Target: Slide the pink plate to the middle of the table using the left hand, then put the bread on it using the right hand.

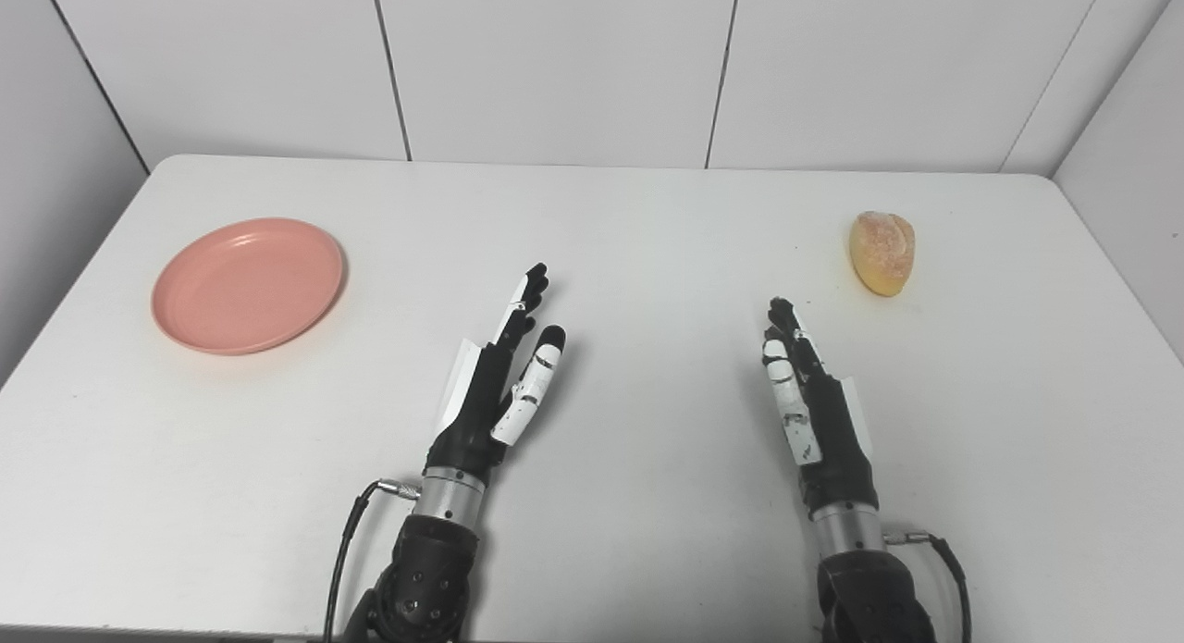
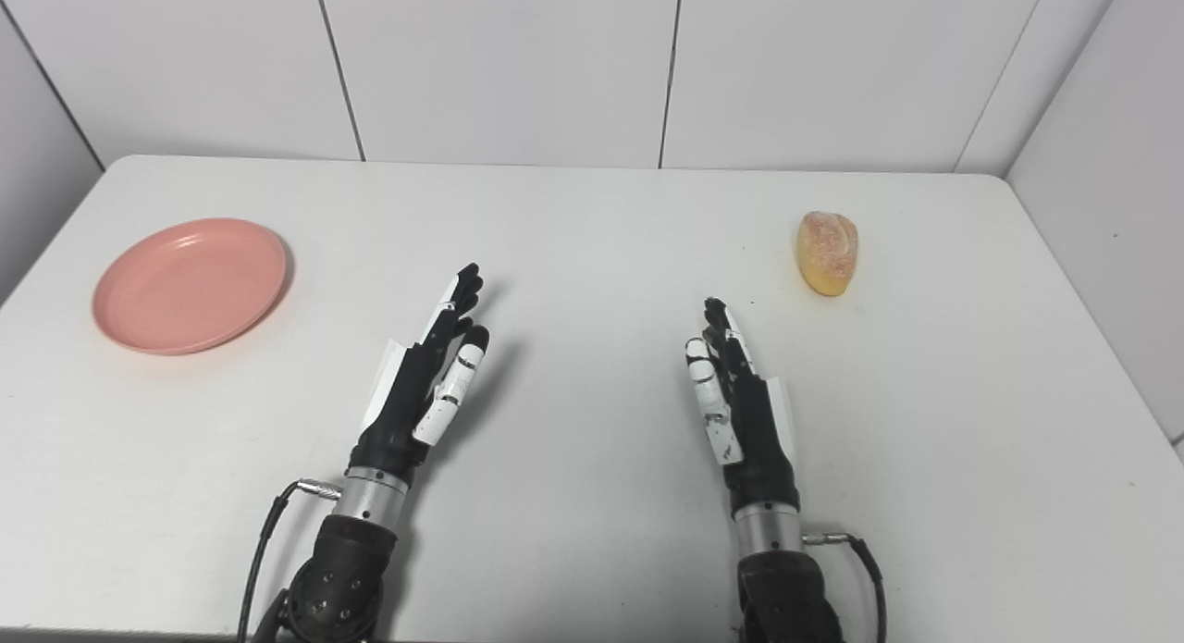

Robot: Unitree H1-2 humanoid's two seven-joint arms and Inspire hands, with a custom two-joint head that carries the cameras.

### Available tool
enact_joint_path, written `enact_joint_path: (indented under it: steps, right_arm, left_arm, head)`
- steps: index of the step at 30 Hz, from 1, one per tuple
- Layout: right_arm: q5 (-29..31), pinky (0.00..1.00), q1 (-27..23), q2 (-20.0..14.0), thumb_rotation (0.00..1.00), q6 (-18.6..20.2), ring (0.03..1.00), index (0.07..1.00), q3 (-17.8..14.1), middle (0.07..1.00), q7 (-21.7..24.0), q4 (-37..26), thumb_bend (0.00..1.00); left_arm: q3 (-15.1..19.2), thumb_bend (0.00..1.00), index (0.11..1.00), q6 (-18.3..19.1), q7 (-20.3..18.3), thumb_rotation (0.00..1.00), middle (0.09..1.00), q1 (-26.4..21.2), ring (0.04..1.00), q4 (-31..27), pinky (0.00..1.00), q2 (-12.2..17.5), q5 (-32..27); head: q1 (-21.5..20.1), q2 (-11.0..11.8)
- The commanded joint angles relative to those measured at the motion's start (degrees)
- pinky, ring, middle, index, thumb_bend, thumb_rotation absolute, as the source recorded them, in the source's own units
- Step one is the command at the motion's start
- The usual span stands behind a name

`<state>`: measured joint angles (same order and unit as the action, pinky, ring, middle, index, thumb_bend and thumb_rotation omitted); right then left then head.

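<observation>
A: The white table [image 1: 592, 495] carries everything. The pink plate [image 1: 248, 285] lies flat near its left edge, toward the far left corner, and nothing sits on it. The middle of the tabletop is bare.

B: And the robot's arms?

A: Both come up from the near edge. The left hand [image 1: 499, 379] hovers or rests near the middle, fingers stretched out and a little apart, holding nothing, well apart from the plate. The right hand [image 1: 814, 393] is likewise extended and empty, near the bread [image 1: 882, 252] but not touching it.

B: So the first step has not begun.

A: That is the fair reading. To slide the plate well, the left hand should travel out past the plate's far left rim, settle the fingers lightly against that rim or flat on the dish, and draw it toward the centre with even pressure, so the plate neither tips nor spins. It looks like smooth plastic, so it should glide easily.

B: The bread's lie?

A: It sits near the right edge, toward the far right corner. It is an oval roll with its long axis running roughly from far edge to near edge, tilted slightly; the narrower end seems to point toward the near edge, though at this size that is uncertain.
</observation>
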<state>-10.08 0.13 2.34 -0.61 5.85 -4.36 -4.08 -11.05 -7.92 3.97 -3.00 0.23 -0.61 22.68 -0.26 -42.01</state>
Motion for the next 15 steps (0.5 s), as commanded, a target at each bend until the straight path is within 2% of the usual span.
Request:
enact_joint_path:
  steps: [1,15]
  right_arm:
    - [-0.33,0.91,-1.13,0.11,1.00,-2.95,0.937,0.929,0.07,0.946,-0.26,-0.61,0.26]
    - [-0.51,0.90,-1.06,-0.14,1.00,-3.06,0.938,0.932,0.21,0.949,-0.15,-0.63,0.24]
  left_arm:
    - [0.08,0.35,0.944,-1.22,0.86,1.00,0.964,-1.11,0.960,-0.64,0.92,-0.15,0.21]
    - [-0.02,0.36,0.947,-1.81,0.75,1.00,0.967,-1.30,0.962,-0.18,0.92,0.14,0.10]
  head:
    - [0.01,-0.04]
    - [-0.01,-0.04]
